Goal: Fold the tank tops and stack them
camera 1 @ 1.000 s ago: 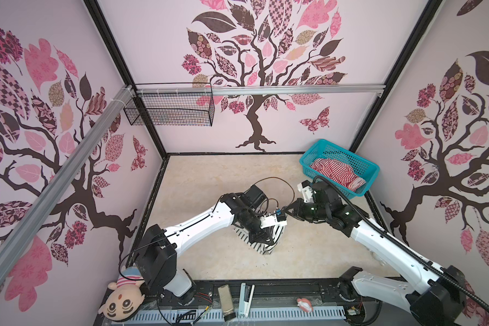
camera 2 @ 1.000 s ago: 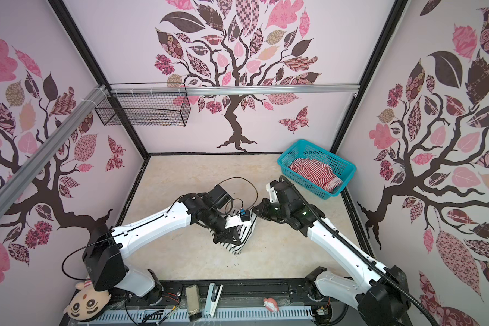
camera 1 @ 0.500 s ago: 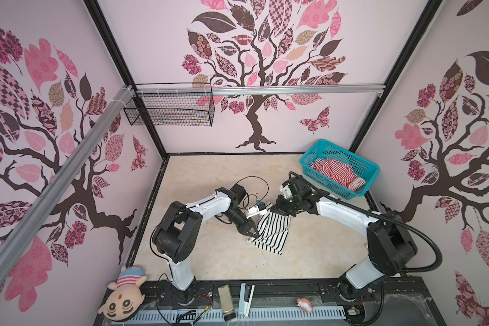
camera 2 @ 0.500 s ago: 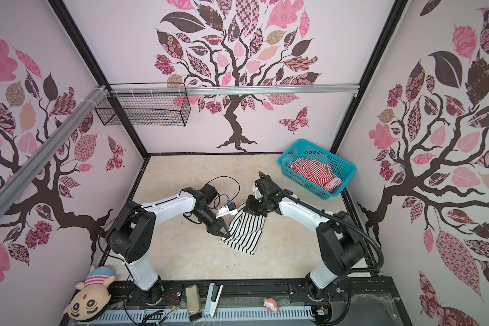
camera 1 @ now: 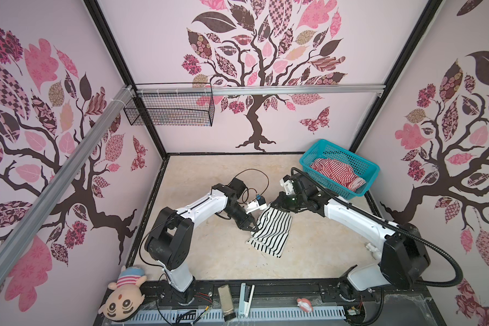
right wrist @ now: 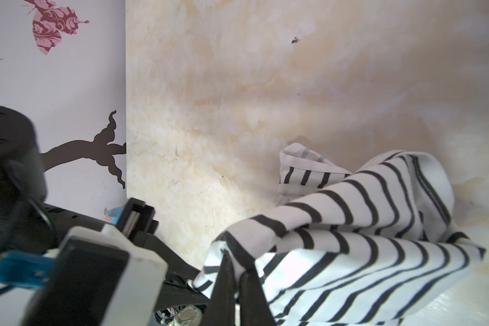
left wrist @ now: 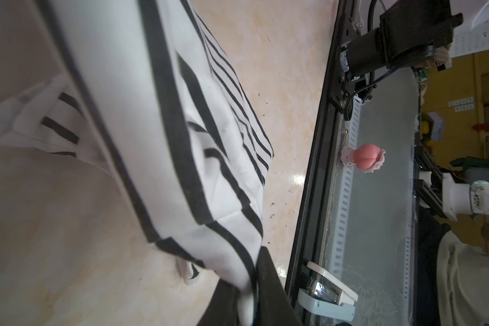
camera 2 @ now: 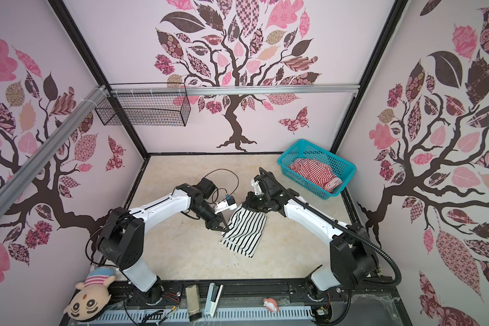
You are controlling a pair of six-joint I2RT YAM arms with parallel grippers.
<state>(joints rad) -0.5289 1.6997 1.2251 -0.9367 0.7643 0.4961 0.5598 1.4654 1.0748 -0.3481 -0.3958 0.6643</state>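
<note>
The black-and-white tank top [camera 1: 271, 234] lay near the middle of the counter [camera 1: 209, 175], its far corner raised off the surface. The left pincer [camera 1: 251, 225] met the top's left edge. In the left wrist view its dark fingers [left wrist: 266, 271] stood narrow with striped cloth pinched between them, though the fabric nearest the lens was blurred. The right pincer [right wrist: 236, 271] was clamped tight on a fold at the raised corner. In both top views its tips were hidden under the wrist. A striped strap poked out behind the bunched cloth, partly covered. The red-and-white tank top [camera 1: 333, 172] sat crumpled in the teal basket [camera 1: 347, 156] at the back right, its lower part hidden by the basket's side.
</note>
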